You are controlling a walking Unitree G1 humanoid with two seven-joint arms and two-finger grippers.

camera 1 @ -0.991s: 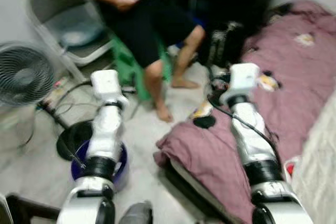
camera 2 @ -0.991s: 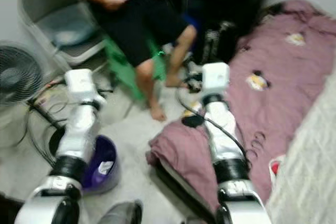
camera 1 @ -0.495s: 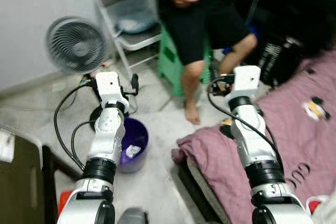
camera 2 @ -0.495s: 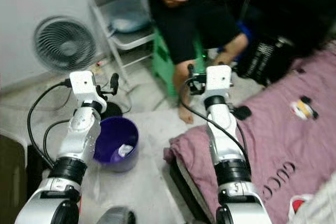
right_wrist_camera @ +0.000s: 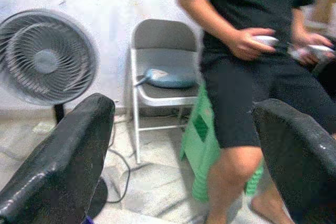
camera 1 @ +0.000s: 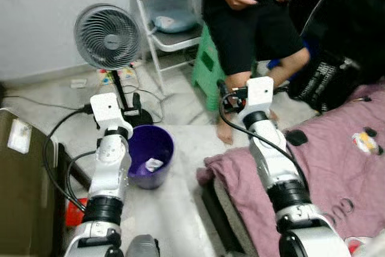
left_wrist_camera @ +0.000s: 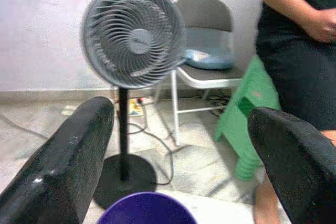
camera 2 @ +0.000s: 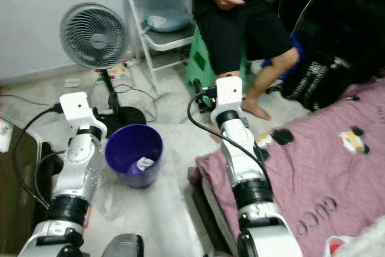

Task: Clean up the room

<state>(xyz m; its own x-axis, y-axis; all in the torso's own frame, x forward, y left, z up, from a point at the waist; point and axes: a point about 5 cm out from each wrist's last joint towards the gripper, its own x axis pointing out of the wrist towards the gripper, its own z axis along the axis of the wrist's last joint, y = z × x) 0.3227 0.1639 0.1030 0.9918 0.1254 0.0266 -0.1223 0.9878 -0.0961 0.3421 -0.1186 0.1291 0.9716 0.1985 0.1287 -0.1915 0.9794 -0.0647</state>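
A purple bucket (camera 1: 149,156) stands on the floor beside my left arm (camera 1: 110,162), with a white scrap (camera 2: 143,163) inside it. To the right is a bed under a mauve blanket (camera 1: 337,173). On the blanket are a black printed figure and a yellow and white one (camera 2: 352,141). My left gripper (left_wrist_camera: 178,171) is open and empty, held above the bucket's rim (left_wrist_camera: 147,208) and facing the fan. My right gripper (right_wrist_camera: 184,156) is open and empty, raised over the floor beside the bed and facing the chair and the person.
A standing fan (camera 1: 107,28) and its cables (camera 1: 150,97) are behind the bucket. A grey folding chair (camera 1: 168,4), a green stool (camera 1: 207,67) and a seated person (camera 1: 252,16) holding controllers fill the back. A black bag (camera 1: 328,76) sits right; a brown box (camera 1: 21,185) left.
The whole view has swung left, so the fan, chair and bucket now sit nearer the middle and the bed has slid right. Both arms have swung left too, still raised.
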